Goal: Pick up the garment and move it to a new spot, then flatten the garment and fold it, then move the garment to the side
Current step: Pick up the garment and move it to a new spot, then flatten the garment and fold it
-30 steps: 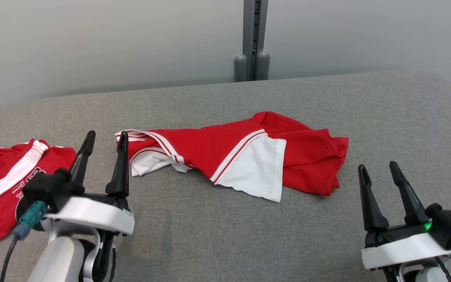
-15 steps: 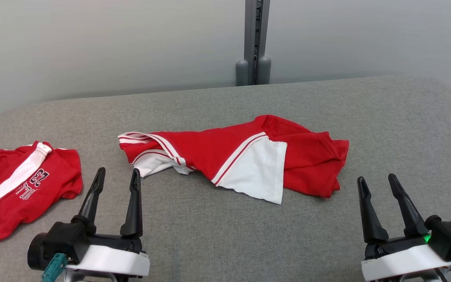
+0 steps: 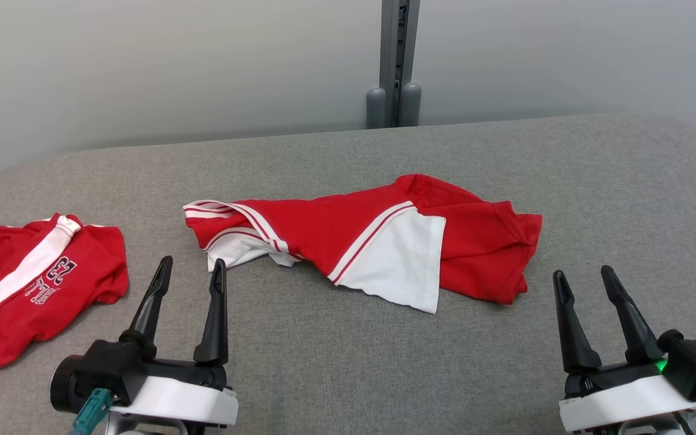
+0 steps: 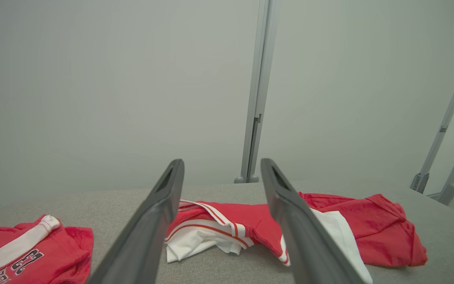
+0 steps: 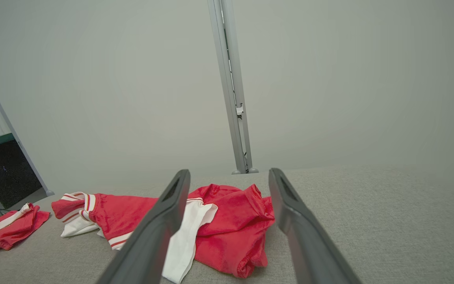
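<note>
A crumpled red garment [image 3: 372, 241] with white panels and striped trim lies in the middle of the grey padded table [image 3: 336, 368]. My left gripper [image 3: 193, 261] stands open just in front of its left, striped end, apart from the cloth. My right gripper [image 3: 582, 272] is open too, to the right of the garment's red hem and slightly nearer me. In the left wrist view the garment [image 4: 242, 217] lies beyond the open left gripper [image 4: 222, 161]. The right wrist view has the garment [image 5: 231, 221] ahead of the open right gripper [image 5: 229, 171]. Both grippers hold nothing.
A second red garment [image 3: 34, 284] with a white stripe and the number 23 lies at the table's left edge. A grey post [image 3: 399, 60] stands against the pale wall behind the table. The table's corners are rounded, and bare grey cloth stretches to the right.
My left gripper has drawn back toward me and to the right, away from the numbered garment. The head camera shifted slightly. The right gripper and both garments stayed put.
</note>
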{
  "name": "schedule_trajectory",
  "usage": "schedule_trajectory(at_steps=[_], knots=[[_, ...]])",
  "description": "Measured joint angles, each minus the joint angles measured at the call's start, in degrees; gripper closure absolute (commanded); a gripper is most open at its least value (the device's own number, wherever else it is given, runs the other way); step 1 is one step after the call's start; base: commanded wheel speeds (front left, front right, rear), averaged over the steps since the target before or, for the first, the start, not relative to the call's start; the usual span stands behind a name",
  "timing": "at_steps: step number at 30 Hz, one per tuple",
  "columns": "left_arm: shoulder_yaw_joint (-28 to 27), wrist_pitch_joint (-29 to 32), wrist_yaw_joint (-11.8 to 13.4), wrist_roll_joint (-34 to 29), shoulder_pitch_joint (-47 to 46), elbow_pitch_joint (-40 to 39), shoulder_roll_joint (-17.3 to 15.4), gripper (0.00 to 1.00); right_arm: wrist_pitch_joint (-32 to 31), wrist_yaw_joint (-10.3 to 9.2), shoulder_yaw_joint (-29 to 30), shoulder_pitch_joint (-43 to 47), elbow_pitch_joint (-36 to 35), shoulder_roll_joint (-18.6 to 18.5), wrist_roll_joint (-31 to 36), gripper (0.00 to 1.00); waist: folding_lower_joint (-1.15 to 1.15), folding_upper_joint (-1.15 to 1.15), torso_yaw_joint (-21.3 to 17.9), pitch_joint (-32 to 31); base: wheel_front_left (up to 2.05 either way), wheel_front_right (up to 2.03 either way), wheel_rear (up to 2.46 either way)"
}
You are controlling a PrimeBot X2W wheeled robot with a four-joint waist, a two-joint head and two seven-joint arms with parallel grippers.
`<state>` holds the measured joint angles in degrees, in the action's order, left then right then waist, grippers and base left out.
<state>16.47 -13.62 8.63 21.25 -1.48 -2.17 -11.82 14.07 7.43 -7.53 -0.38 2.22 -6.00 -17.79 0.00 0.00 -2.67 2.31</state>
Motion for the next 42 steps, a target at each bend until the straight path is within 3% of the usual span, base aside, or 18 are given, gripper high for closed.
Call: schedule_trajectory(at_steps=[10,18,20,25,40,41,42], knots=[[1.30,0.71,-0.51,0.42,-1.05,-0.04,0.23,0.00,-2.35,-0.01,-1.68,-1.07,0.73,0.24,-0.75,0.00,0.00,0.00,1.43,0.99,0.00,0.00,0.00],[2.54,0.81,-1.10,0.86,-2.72,1.14,1.33,0.00,-16.71,0.00,-4.33,-6.18,8.62,1.31,-2.96,0.00,0.00,0.00,5.76,2.06,0.00,0.00,0.00],[2.86,0.74,-1.43,1.03,-2.89,1.88,1.59,0.00,-23.34,0.00,-3.23,-7.21,12.65,2.11,-3.71,0.00,0.00,0.00,7.88,2.48,0.00,0.00,0.00],[2.99,0.49,-1.51,1.15,-3.42,2.61,1.75,0.00,-29.86,-0.01,1.13,-8.96,17.35,2.90,-4.27,0.00,0.00,0.00,11.36,3.16,0.00,0.00,0.00],[4.02,-0.02,-2.56,1.65,-5.42,4.45,2.27,0.00,-34.94,0.00,6.12,-15.95,25.49,3.14,-5.79,0.00,0.00,0.00,17.79,6.35,0.00,0.00,0.00],[4.02,-0.02,-2.56,1.70,-5.53,4.52,2.27,0.00,-34.66,0.00,6.08,-16.17,26.10,3.13,-6.06,0.40,0.00,0.00,18.11,6.41,0.00,0.00,0.00],[4.00,-0.03,-2.55,1.79,-5.57,4.59,2.26,0.00,-34.33,0.00,6.00,-16.29,26.50,3.13,-6.22,0.68,0.00,0.00,18.39,6.43,0.00,0.00,0.00]])
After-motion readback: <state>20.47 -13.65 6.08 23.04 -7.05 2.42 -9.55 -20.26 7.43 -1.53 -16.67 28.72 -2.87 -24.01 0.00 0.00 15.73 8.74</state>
